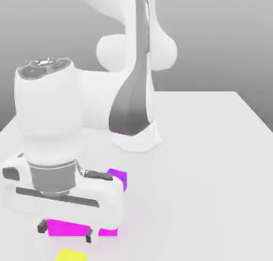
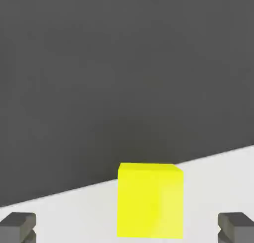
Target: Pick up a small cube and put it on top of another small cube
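Note:
A yellow cube (image 2: 150, 200) stands on the white table, and its top (image 1: 72, 254) shows at the exterior view's lower edge. My gripper (image 1: 65, 230) hangs low just above and behind it. In the hand view the gripper (image 2: 127, 227) is open, with a dark fingertip (image 2: 18, 226) far out on each side of the yellow cube, apart from it. A magenta block (image 1: 68, 228) sits behind the fingers, mostly hidden by the hand; a purple block shows past the hand's upper corner.
The white table (image 1: 213, 164) stretches away to the exterior view's right and back. The arm's white base (image 1: 137, 140) stands mid-table behind the hand, with a magenta sliver (image 1: 120, 131) at its foot. The table edge (image 2: 74, 191) runs close in front of the yellow cube.

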`<move>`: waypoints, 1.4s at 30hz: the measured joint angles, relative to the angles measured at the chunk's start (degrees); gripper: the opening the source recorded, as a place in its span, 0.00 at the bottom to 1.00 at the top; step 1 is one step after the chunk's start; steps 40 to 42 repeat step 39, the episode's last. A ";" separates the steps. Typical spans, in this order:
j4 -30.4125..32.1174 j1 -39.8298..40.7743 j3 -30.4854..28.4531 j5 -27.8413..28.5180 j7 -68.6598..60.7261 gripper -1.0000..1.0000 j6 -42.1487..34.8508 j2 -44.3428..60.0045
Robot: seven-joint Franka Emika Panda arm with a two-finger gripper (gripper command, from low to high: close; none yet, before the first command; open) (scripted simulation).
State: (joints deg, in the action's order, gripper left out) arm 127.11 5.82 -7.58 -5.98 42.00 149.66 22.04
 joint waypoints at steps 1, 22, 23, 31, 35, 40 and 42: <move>-0.35 0.33 0.27 -0.32 -0.23 0.50 1.31 2.07; 9.05 1.27 -2.37 7.51 -10.25 0.00 -3.97 -13.01; 10.46 1.62 -2.54 8.16 -12.25 0.00 -4.56 -15.07; 21.30 3.37 -4.17 8.23 -30.76 0.00 -7.58 -28.50; 22.97 2.85 -4.39 5.78 -33.73 0.00 -0.57 -22.95; 23.25 2.80 -4.25 5.32 -34.11 1.00 1.29 -21.35; 23.25 2.80 -4.25 5.32 -34.11 1.00 1.29 -21.35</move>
